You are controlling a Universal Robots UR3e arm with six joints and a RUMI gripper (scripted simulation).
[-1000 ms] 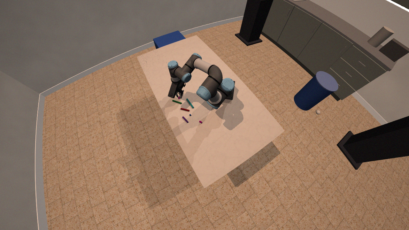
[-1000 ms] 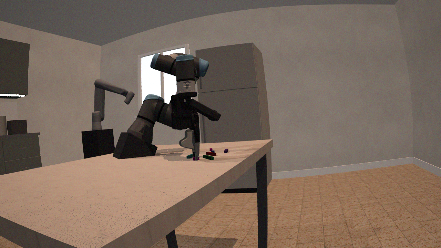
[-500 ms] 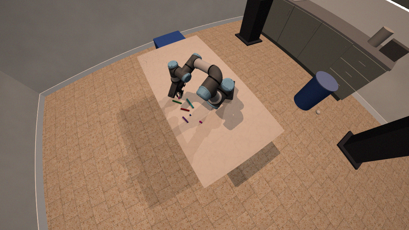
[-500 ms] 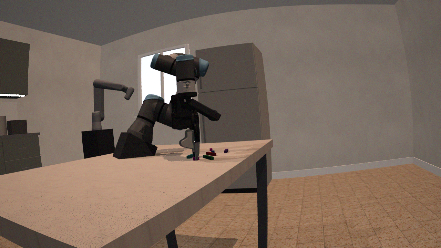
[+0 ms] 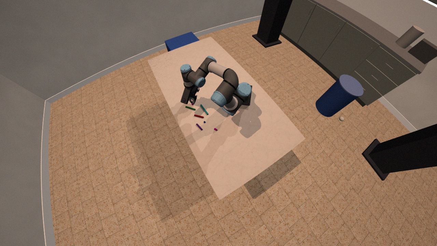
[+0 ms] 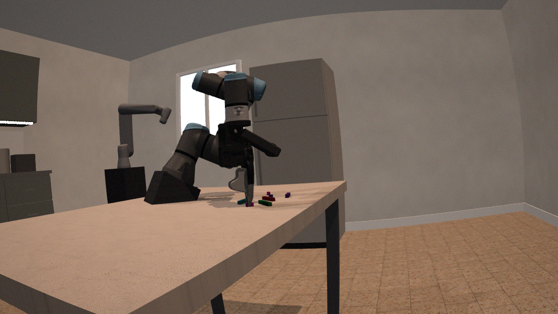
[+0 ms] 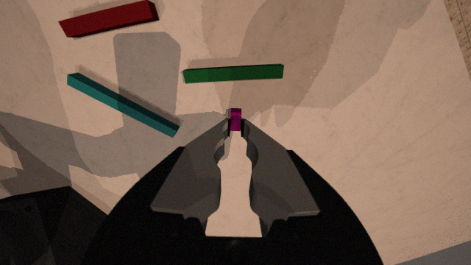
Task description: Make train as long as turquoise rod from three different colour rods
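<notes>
Mostly hidden, magenta rod (image 5: 192, 104) (image 6: 249, 204) (image 7: 235, 120) overhead.

Robot arm (image 5: 217, 69), pale table (image 5: 262, 140), coloured rods (image 5: 198, 116)

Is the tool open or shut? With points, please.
Shut on a magenta rod (image 6: 250, 204) (image 7: 235, 120): in the wrist view, the tool's (image 6: 249, 204) (image 7: 235, 126) fingertips meet its sides.
</notes>
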